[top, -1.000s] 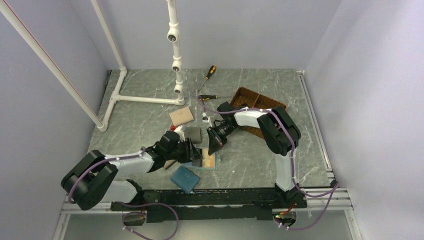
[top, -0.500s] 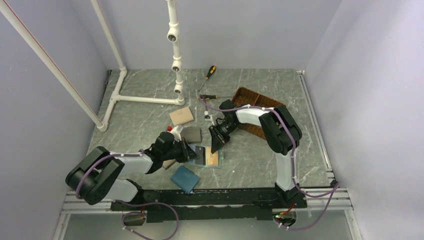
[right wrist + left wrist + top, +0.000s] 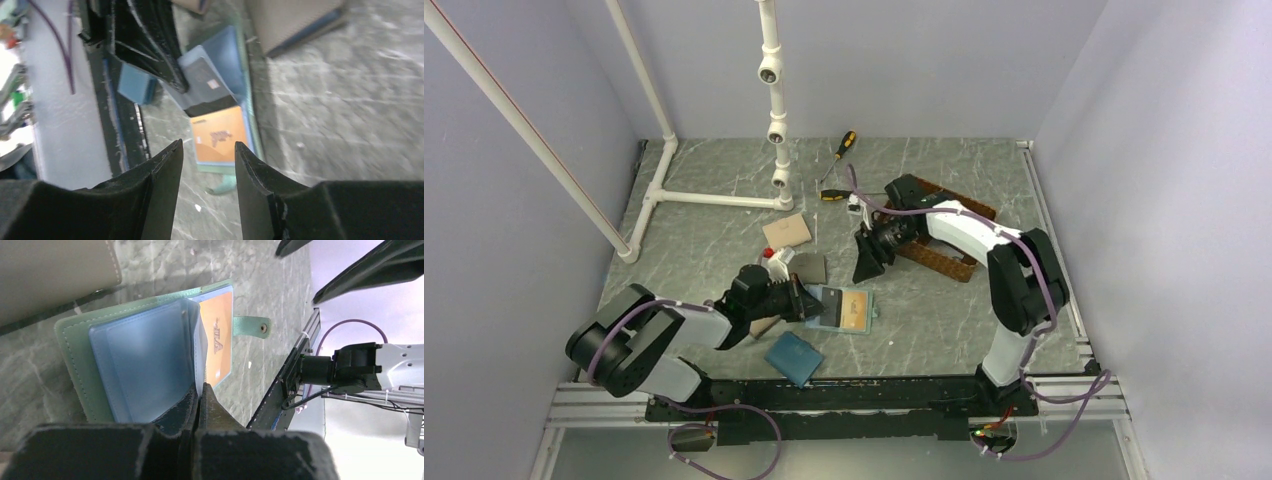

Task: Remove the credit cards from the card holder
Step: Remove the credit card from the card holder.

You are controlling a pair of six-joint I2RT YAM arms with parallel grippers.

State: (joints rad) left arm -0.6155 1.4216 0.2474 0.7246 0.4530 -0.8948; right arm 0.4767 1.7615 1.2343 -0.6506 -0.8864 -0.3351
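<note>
The sage-green card holder [image 3: 867, 300] lies open on the table in front of the arms. An orange-tan card [image 3: 854, 312] sits in its right half, and a dark card [image 3: 831, 305] lies beside it. In the left wrist view, my left gripper [image 3: 199, 396] is shut on the edge of a pale blue pocket leaf [image 3: 145, 360] of the holder [image 3: 70, 350], with the orange card [image 3: 221, 335] past it. My right gripper [image 3: 864, 272] is open and empty. It hangs above and behind the holder, and looks down on the orange card [image 3: 220, 137] between its fingertips [image 3: 176, 150].
A woven basket [image 3: 944, 240] stands behind the right gripper. Two screwdrivers [image 3: 846, 145] lie at the back. A tan wallet [image 3: 786, 232] and a grey-brown wallet [image 3: 809, 267] lie behind the holder. A darker blue wallet [image 3: 794, 358] lies near the front edge. A white pipe frame [image 3: 774, 100] stands at the back left.
My right gripper has drawn back and up from the holder toward the basket. My left gripper has barely moved, but more of the open holder and its cards shows.
</note>
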